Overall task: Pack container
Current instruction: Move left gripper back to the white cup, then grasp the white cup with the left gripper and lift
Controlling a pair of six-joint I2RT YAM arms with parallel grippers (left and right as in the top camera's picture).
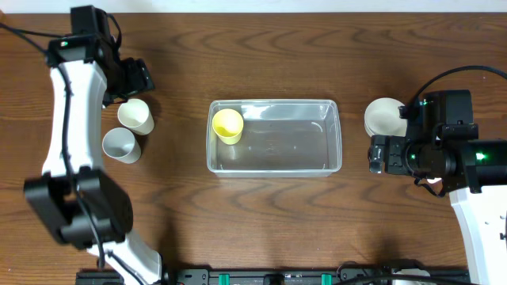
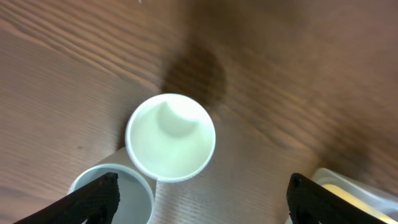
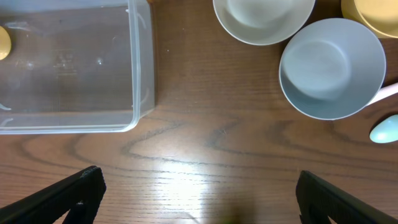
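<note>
If the left gripper (image 2: 200, 198) is lowered onto the farther round white cup (image 1: 135, 115), the nearer round white cup (image 1: 121, 146), seemingly touching it, could be toppled. That gripper and the right gripper (image 3: 199, 186) are spread wide, and nothing is held. The clear rectangular plastic container (image 1: 293, 146) is set mid-tabletop (image 1: 261, 214), with a small yellow cup (image 1: 228, 125) in its left end.

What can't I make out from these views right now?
- Overhead: the right arm hides all bowls but one white bowl.
- Right wrist: the yellow bowl is cut off by the top edge, the pale blue utensil by the right edge.
- Left wrist: the container shows only a blurred corner at the bottom edge.
</note>
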